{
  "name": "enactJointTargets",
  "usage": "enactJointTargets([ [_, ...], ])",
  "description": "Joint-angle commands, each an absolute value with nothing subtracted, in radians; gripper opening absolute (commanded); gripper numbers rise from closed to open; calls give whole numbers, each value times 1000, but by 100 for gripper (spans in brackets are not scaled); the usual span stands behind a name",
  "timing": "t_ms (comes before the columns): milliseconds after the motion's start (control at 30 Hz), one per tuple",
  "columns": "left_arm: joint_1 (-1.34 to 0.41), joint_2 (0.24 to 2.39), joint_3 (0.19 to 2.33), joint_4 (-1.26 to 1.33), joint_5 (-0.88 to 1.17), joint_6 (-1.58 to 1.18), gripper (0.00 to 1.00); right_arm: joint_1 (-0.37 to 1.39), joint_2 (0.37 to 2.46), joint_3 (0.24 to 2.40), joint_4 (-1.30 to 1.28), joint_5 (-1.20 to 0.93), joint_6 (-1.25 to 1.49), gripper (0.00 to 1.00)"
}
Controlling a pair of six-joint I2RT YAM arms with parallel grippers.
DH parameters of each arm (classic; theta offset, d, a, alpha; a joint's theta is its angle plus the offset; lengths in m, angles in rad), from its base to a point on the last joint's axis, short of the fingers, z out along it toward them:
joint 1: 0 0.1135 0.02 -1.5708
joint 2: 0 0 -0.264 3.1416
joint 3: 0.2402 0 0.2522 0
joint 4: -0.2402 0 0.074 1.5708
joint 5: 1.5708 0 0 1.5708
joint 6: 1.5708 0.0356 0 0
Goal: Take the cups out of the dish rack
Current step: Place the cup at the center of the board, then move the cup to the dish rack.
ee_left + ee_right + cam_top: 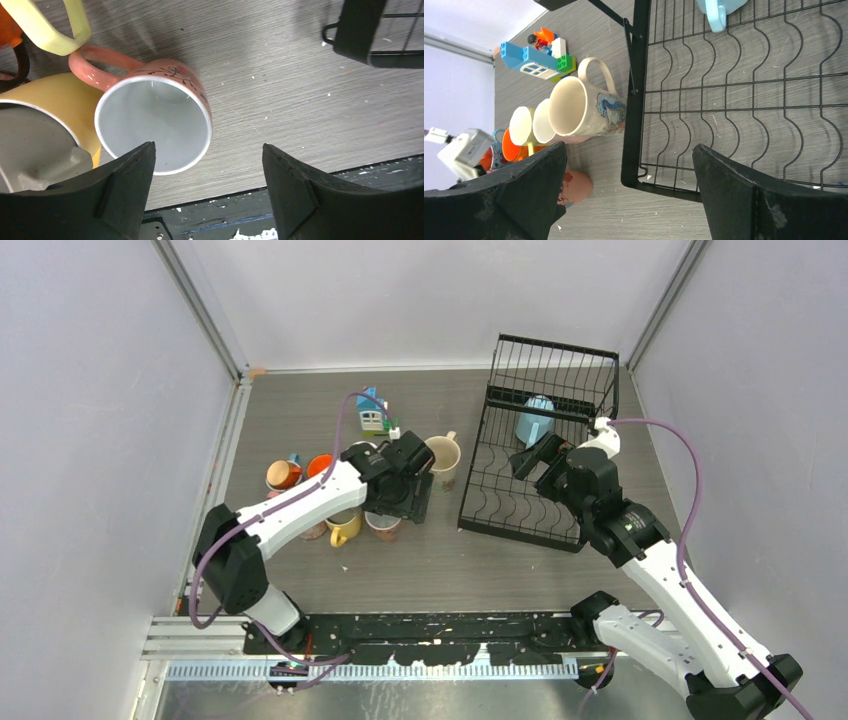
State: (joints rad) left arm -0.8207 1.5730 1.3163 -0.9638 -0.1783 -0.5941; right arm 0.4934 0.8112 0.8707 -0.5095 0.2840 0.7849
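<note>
Left gripper (pixel 207 150), jaws apart, over pink cup (pixel 150 125); upright, mouth up.

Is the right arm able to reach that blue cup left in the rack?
Probably yes. The right gripper hangs open over the dish rack base, and the light blue cup sits just ahead with only bare wire between. The upper shelf might crowd it.

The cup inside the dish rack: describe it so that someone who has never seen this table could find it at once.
Find the black wire dish rack on the right of the table. At its far end sits one light blue cup. It is the only cup in the rack; the other cups crowd on the table to its left.
</note>
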Motion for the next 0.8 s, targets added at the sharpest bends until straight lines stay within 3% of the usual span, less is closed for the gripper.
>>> enactJointTargets([
  [0,-822,1492,1362,-976,-136,-597,82,490,794,873,-483,374,799,100],
  [167,-822,1439,1380,-957,-108,-594,93,490,791,841,-460,451,810,100],
  [467,-823,1359,1382,-893,-39,-570,95,459,804,712,-310,538,789,100],
  [767,-820,1287,1361,-870,-5,-549,97,400,855,442,211,521,696,100],
])
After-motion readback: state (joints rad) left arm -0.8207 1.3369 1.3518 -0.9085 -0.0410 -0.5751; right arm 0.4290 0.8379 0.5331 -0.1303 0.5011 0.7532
